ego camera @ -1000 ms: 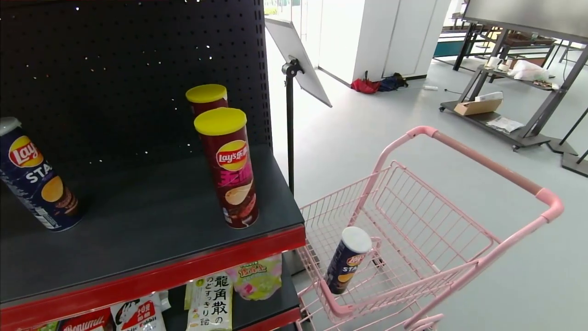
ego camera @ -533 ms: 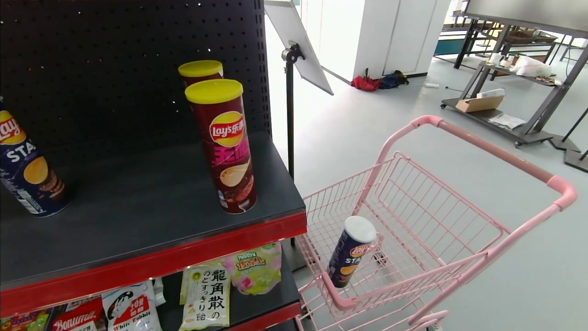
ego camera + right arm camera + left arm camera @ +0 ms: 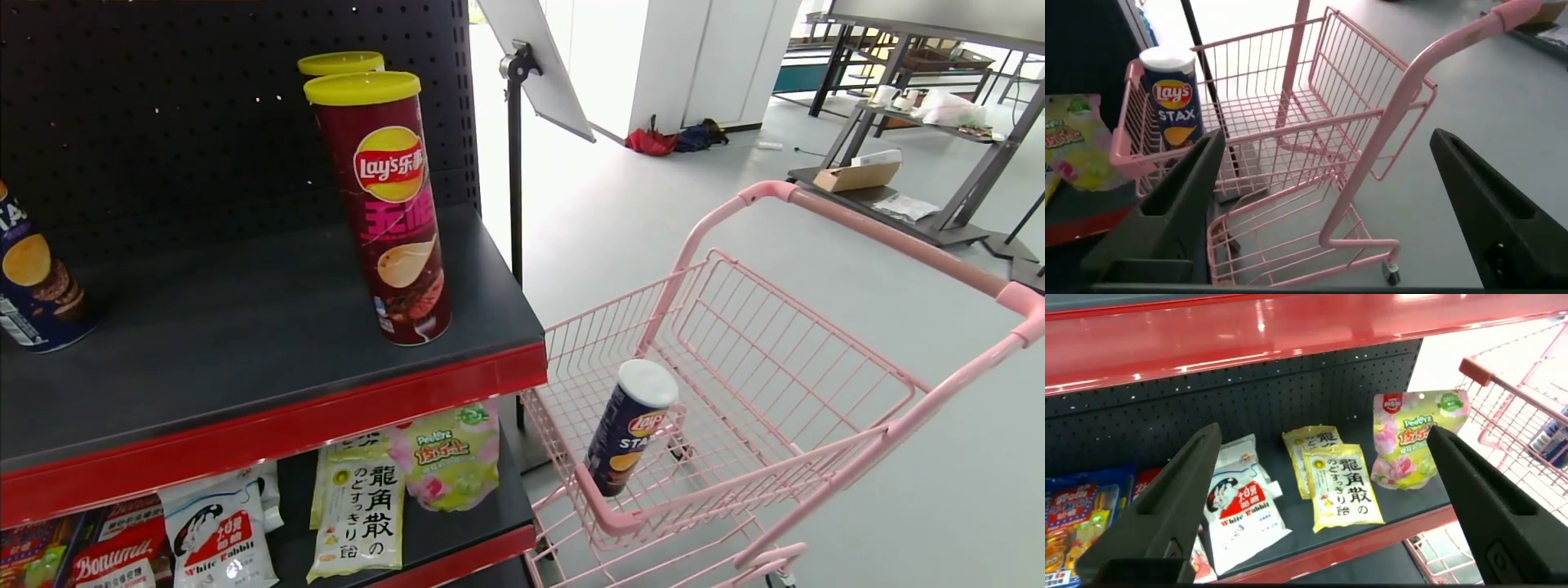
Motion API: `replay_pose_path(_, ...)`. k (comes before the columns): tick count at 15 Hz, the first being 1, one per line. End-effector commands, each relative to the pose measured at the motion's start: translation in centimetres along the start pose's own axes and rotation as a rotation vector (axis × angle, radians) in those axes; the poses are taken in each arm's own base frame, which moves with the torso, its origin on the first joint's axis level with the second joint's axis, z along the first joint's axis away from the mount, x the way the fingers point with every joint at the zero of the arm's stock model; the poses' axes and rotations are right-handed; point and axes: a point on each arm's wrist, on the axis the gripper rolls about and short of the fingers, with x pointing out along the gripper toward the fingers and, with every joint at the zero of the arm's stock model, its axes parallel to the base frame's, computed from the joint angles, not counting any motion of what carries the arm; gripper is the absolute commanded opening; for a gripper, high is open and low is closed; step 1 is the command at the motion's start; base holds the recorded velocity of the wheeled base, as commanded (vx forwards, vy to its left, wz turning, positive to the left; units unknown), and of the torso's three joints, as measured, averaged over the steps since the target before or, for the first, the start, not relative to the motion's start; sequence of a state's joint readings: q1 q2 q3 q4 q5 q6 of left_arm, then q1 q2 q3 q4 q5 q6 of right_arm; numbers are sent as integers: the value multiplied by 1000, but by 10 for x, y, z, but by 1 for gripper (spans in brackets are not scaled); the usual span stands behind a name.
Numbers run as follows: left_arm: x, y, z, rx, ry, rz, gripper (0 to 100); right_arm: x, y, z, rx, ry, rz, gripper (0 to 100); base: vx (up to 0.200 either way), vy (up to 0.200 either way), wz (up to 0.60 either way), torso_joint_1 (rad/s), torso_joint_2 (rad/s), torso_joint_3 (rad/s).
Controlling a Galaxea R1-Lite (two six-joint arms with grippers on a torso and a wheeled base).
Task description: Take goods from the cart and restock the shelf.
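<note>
**Cart waits beside the shelf, one can still aboard**

A pink cart [image 3: 890,237] stands on the grey floor just right of the black shelf [image 3: 229,327]. A single blue chip can [image 3: 633,429] with a white lid leans in the cart's near-left corner against the wire wall. On the upper shelf board a maroon can [image 3: 384,204] with a yellow lid stands upright near the right front edge. A second yellow-lidded can [image 3: 339,63] stands directly behind it, and another blue can [image 3: 33,278] stands at the far left. On the lower board lie a white snack bag [image 3: 216,535], a yellow packet [image 3: 363,510] and a green-and-pink pouch [image 3: 449,461].

The left gripper [image 3: 1323,431] faces the lower shelf board with its jaws spread wide and nothing between them. The right gripper [image 3: 1324,135] is likewise wide open and empty, facing the cart from the near side, with the blue can [image 3: 1172,102] ahead of it.

Against the frames of the last second, the whole head view has swung downward. The cans sit higher in the picture and more of the lower board shows. That is a shift of the camera, and the goods themselves lie where they were.
</note>
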State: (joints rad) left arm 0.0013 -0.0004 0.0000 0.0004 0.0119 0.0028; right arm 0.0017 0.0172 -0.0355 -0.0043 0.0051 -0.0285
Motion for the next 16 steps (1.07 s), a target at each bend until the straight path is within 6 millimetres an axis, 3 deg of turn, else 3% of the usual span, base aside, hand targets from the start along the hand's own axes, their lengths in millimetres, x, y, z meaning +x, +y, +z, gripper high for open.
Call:
replay_pose_path(1,0,0,0,0,0,1,100,60,-4,159,158,23,32,100,0,0,0,0,0,0)
replay_pose_path(2,0,0,0,0,0,1,100,79,-3,174,175,49,60,100,0,0,0,0,0,0)
replay_pose_path(3,0,0,0,0,0,-1,100,128,6,171,162,183,194,100,0,0,0,0,0,0)
replay_pose_path(5,0,0,0,0,0,-1,100,179,21,133,181,327,260,100,0,0,0,0,0,0)
replay_pose_path(6,0,0,0,0,0,-1,100,199,33,91,182,428,322,100,0,0,0,0,0,0)
replay_pose_path(8,0,0,0,0,0,-1,100,220,56,37,163,538,402,100,0,0,0,0,0,0)
replay_pose_path(10,0,0,0,0,0,-1,100,237,71,14,151,557,437,100,0,0,0,0,0,0)
replay_pose_path(16,0,0,0,0,0,1,100,251,94,-3,136,580,504,100,0,0,0,0,0,0)
